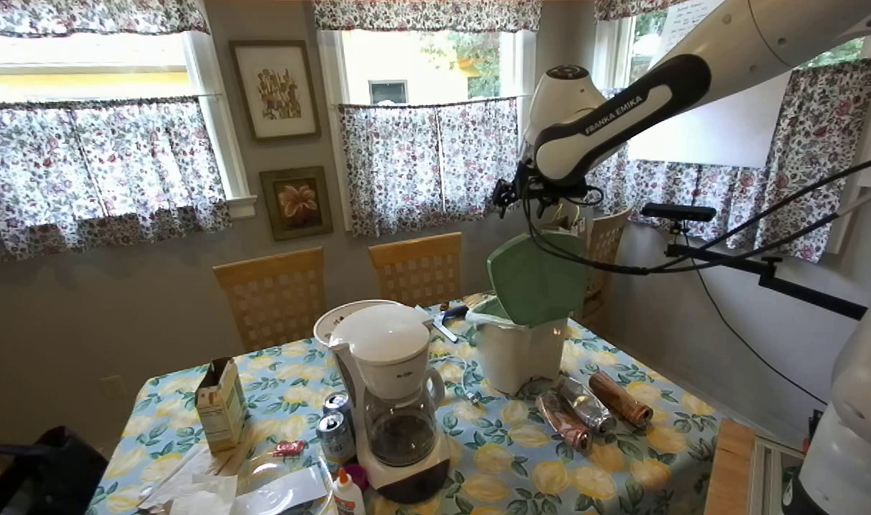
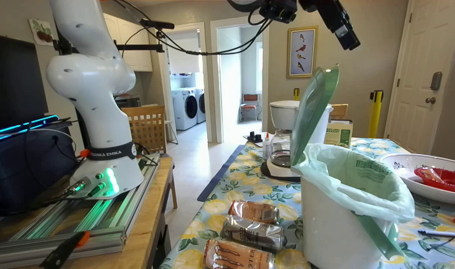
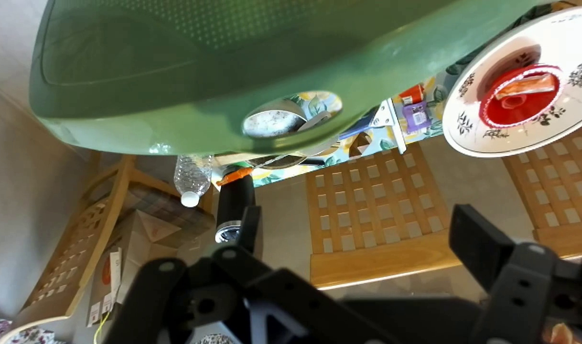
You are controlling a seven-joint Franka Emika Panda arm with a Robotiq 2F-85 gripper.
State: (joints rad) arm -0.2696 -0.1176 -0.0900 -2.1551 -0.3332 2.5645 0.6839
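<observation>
My gripper (image 3: 361, 234) stands wide open in the wrist view, with nothing between its fingers. Behind the gap lies only a wooden chair back, farther off. Nearest to the jaws is the raised green lid (image 3: 176, 95) with its oval hole, filling the top of that view. In an exterior view the gripper (image 2: 350, 42) hangs above the upright lid (image 2: 314, 108), apart from it. The lid belongs to a white bin (image 2: 336, 228) lined with a pale green bag (image 2: 393, 203). Beside the bin lie a silver can (image 2: 253, 232) and two orange-toned cans (image 2: 237, 256), all on their sides.
A white coffee maker (image 1: 392, 365) stands on the lemon-print tablecloth (image 1: 485, 465), with upright cans (image 1: 335, 436) and a carton (image 1: 221, 408) near it. A white bowl (image 3: 463, 136) holds a red dish. Cables (image 1: 646, 270) loop from the arm over the lid. Chairs (image 1: 415, 268) line the table.
</observation>
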